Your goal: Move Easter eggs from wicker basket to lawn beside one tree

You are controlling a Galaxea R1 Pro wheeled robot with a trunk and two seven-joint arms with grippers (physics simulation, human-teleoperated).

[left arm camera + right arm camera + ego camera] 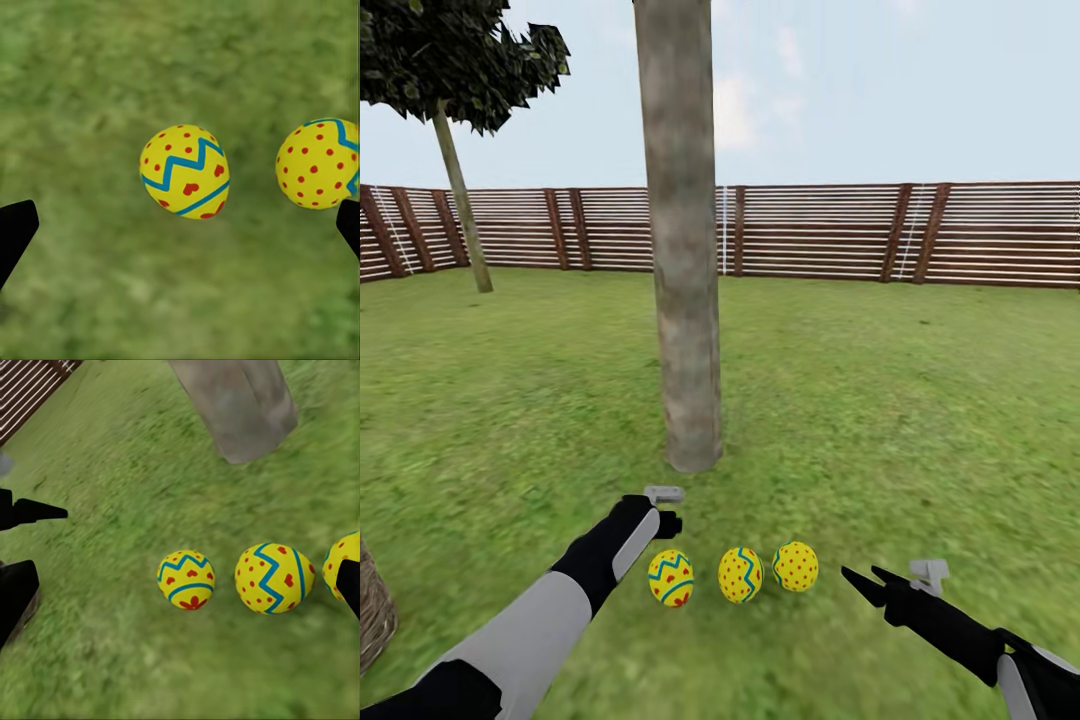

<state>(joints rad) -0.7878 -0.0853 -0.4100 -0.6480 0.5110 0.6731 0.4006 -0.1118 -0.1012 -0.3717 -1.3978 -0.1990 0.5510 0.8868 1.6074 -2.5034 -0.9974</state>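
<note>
Eggs: three Easter eggs lie in a row on the lawn [880,400] on the robot's side of the tree [680,300], near the foot of its trunk: the left egg [671,578], with blue-green zigzags, the middle egg [741,574] and the right egg [796,566], set just beside one another but apart.
Progress: judged from this layout, all three eggs rest by the same thick-trunked tree, so the placing looks done; what seems left is only for the arms to pull clear.
Basket: a woven brown edge, likely the wicker basket [374,610], shows well off to the tree's left, nearer the robot; its inside is hidden, so whether it is empty cannot be confirmed there.
Left gripper: the left gripper [668,510] hangs between the trunk base and the left egg, fingers spread, pinching nothing; its wrist view looks straight down on that egg.
Right gripper: the right gripper [865,582] sits to the right of the egg row, fingers apart and empty.
Surroundings: a slatted wooden fence [960,235] closes the garden behind the tree, with a thin-trunked tree [460,190] far to its left.
</note>
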